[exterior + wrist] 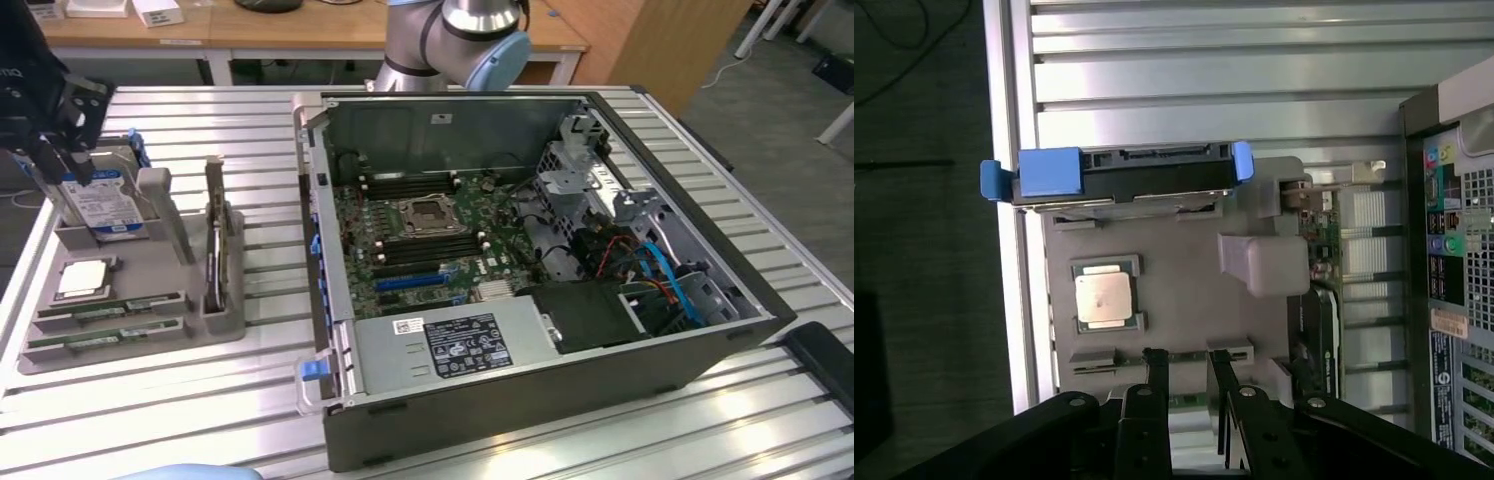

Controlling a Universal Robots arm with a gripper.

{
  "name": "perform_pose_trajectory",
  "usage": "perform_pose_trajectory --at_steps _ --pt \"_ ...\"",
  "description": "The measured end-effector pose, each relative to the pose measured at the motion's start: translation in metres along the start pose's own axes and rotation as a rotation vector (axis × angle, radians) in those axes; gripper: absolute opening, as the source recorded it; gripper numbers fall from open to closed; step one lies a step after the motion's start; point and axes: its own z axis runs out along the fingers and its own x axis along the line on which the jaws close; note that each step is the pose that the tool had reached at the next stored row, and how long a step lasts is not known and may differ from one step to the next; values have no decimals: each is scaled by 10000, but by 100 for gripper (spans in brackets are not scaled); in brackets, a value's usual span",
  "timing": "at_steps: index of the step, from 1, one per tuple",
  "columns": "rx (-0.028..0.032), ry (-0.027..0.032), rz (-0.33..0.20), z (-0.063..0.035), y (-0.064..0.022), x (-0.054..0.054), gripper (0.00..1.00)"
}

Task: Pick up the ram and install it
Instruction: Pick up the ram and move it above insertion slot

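**Approach to the pick.** The arm's black gripper [64,165] is hanging above the grey moulded parts tray [167,258], clear of everything in it. Its two fingers [1154,385] are standing apart, with nothing between them.

The ram [110,312], a long, thin green circuit-board stick, is lying in a slot at one end of the tray. It is just beyond the square silver processor chip [83,277] and at the far end from the upright silver hard drive with the blue-and-white label [100,205]. A second, similar stick [104,338] is lying beside it at the tray's edge.

The open black computer case [534,250] is sitting beside the tray on the slatted metal counter [200,420].

The approach is probably best done by centring the open fingers over the stick's middle and squaring them to its thin faces. Descending straight should then bring them closing on bare board rather than on chips.
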Motion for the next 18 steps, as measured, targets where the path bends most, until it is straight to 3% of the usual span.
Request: perform_pose_trajectory --at_steps 9,15,18 --pt "-3 -36 -6 153 -11 2 29" --pt "-4 -35 -51 159 -11 3 29" --pt "-17 -16 -490 167 -10 4 29"
